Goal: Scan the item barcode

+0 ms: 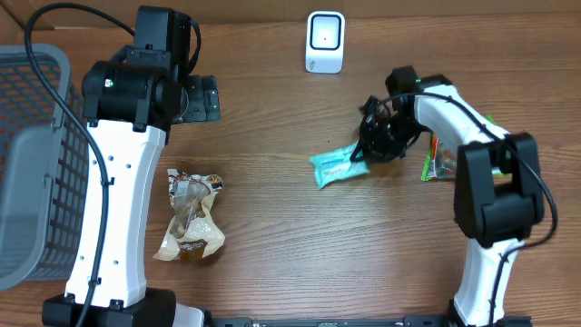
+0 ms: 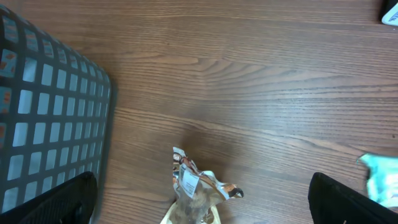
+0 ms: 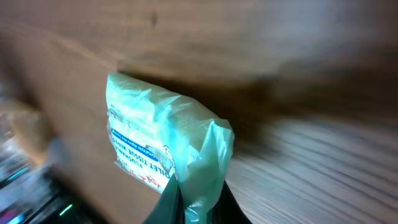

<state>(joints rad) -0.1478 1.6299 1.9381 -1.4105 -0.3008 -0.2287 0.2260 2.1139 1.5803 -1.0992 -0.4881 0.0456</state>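
basket [image 1: 27, 163]: far left of the scanner, at the table edge. Grey mesh, not in play.
left gripper [image 1: 203, 98]: left of the scanner, jaws spread wide with nothing in them. Parked over bare wood.
snack bag [image 1: 191, 218]: left of the scanner and much nearer the robot's side. Lies flat, untouched.
scanner [image 1: 325, 41]: white unit at the far edge, mid-table. Its window faces the overhead camera.
teal packet [image 1: 338, 165]: the task item. Almost straight in front of the scanner but well apart from it, on the wood or barely off it.
right gripper [image 3: 186, 208]: right of the scanner, clenched on the teal packet's right end. The wrist view shows the fingers pinching only a thin fold of film, not the body.
red-green packet [image 1: 442, 159]: further right of the scanner, beside the right arm, partly hidden.
barcode: not visible in any view. There's print on one face, partly readable.
risk 1: the thin-film pinch could slip, or the packet could swing or spin on the lift.
risk 2: the code face could end up turned away from the scanner, so no read.
risk 3: crumpled film over the code could also stop a read.
risk 4: the elbow could nudge the red-green packet as the arm swings toward the scanner.
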